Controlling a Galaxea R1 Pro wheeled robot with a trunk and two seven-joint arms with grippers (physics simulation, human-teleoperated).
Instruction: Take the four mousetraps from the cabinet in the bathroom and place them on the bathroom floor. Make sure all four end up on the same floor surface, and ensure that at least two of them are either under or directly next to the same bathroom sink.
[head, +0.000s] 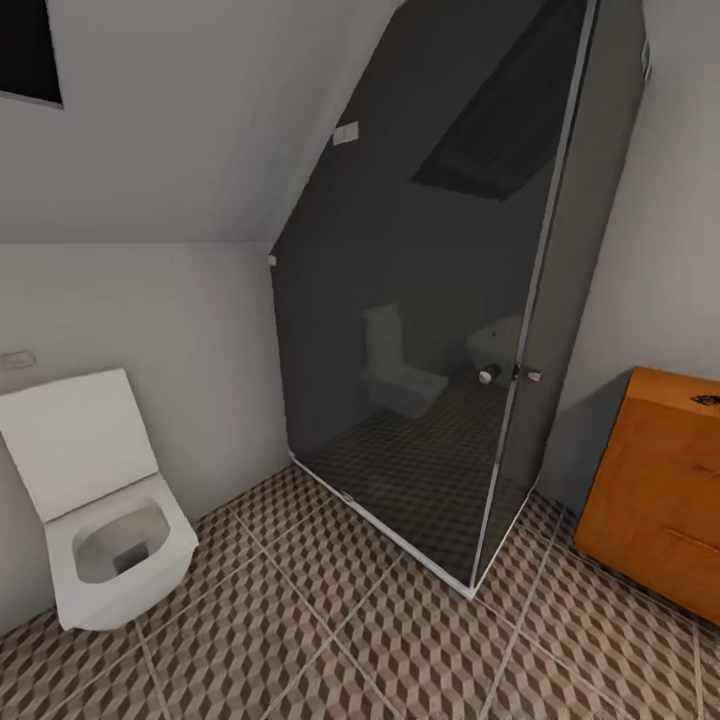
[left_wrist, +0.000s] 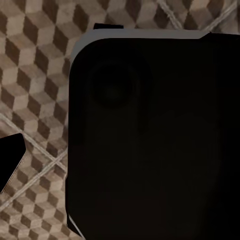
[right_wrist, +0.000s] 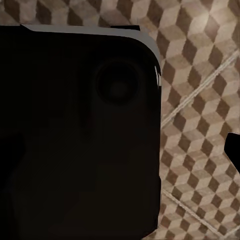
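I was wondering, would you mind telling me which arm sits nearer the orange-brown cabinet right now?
Probably the right. The cabinet stands at the right edge of the head view, the right arm's side. Both wrist views look down along dark robot bodywork at patterned floor, so this is a judgement from sides, not from seeing either gripper.

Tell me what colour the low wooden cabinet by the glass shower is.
The low wooden cabinet is orange-brown, with slim bar handles on its drawer fronts; the head view shows it best.
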